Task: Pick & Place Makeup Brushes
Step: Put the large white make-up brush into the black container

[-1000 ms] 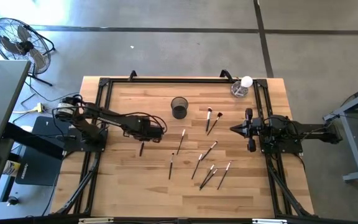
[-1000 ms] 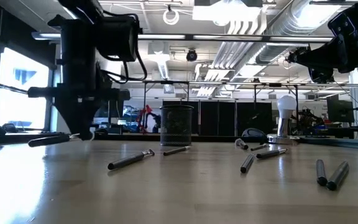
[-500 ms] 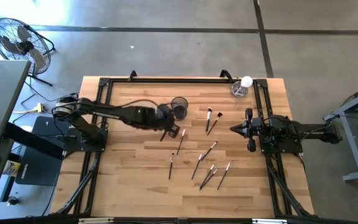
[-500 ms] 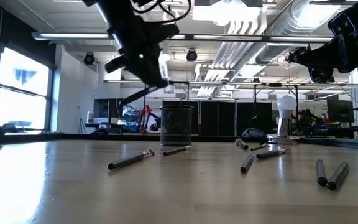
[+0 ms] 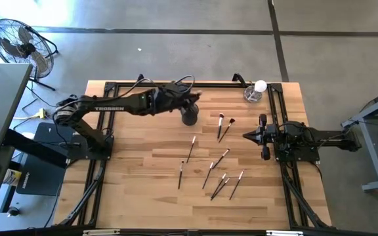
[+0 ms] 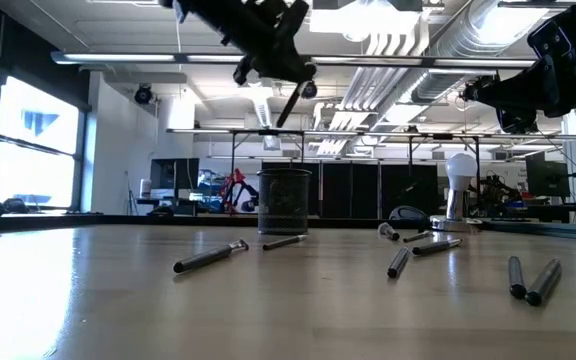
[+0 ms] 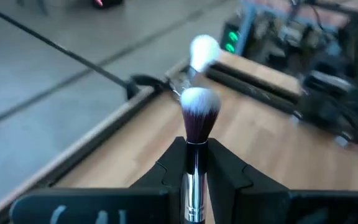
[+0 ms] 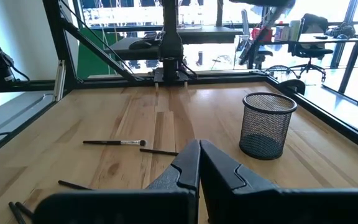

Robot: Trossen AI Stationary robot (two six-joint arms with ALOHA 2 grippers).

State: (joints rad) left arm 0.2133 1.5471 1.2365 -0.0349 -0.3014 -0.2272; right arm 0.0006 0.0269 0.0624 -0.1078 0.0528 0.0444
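Left gripper clamps a makeup brush with a shiny metal ferrule and fluffy dark, white-tipped bristles, raised above the round black mesh cup. Other thin brushes lie scattered on the wooden table near the cup. Right gripper rests closed, empty, beyond them

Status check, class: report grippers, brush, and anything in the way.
Left gripper shut on brush, above cup. Right gripper shut, parked at right edge. Path clear.
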